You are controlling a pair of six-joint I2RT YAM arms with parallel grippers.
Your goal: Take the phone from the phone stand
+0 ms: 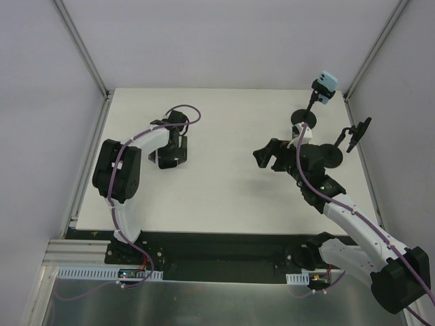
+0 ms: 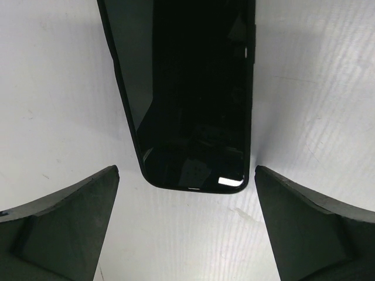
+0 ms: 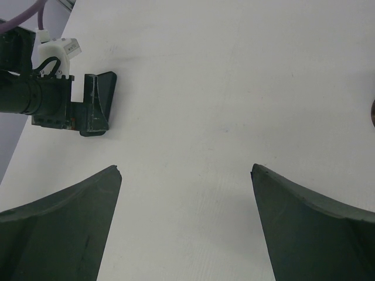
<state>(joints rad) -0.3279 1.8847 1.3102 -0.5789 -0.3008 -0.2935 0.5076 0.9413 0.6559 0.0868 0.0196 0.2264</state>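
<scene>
The phone (image 2: 187, 88) is black and lies flat on the white table, screen up. Its near end sits level with the tips of my left gripper (image 2: 186, 175), which is open with a finger on each side and not touching it. In the top view the left gripper (image 1: 171, 157) covers most of the phone at the table's middle left. The black phone stand (image 1: 331, 155) with a round base stands at the right, and its clamp (image 1: 358, 134) is empty. My right gripper (image 1: 266, 157) is open and empty over bare table (image 3: 185, 170), left of the stand.
A second black stand (image 1: 306, 119) behind it carries a small light blue device (image 1: 326, 85) at the back right corner. The left gripper (image 3: 88, 111) shows at the upper left of the right wrist view. Grey walls enclose the table (image 1: 224, 204).
</scene>
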